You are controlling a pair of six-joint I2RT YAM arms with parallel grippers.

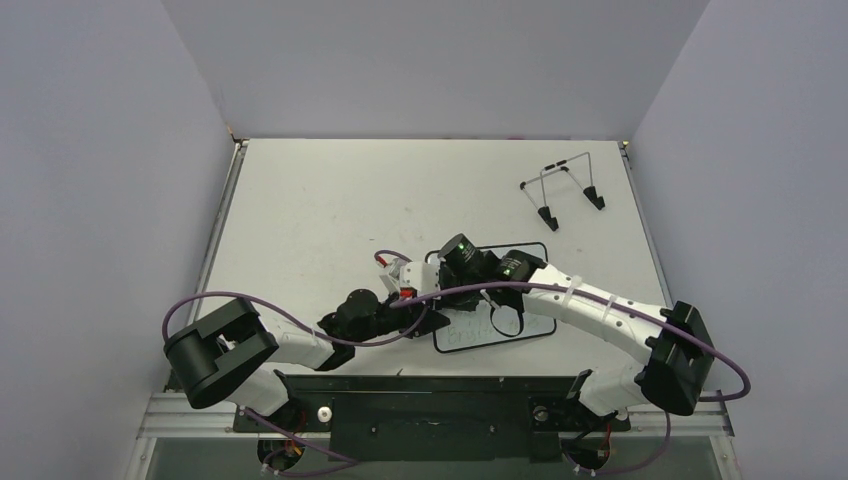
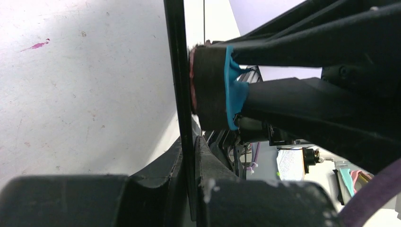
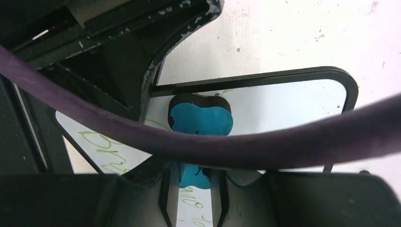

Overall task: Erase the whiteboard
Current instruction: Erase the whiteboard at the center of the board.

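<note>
Jaws clamped: left gripper (image 2: 189,161) on edge of flat black-rimmed whiteboard (image 3: 283,104), right gripper (image 3: 191,182) holding blue bone-shaped eraser (image 3: 201,120) against it.

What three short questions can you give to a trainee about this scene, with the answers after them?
1. True or false: the left hand is shut on the rim of the whiteboard.
2. What does the right hand hold against the board? A) a marker B) the blue eraser C) a cloth
3. Fill in the missing word: the writing on the board is ___ in colour.

Key: 1 true; 2 B; 3 green.
</note>
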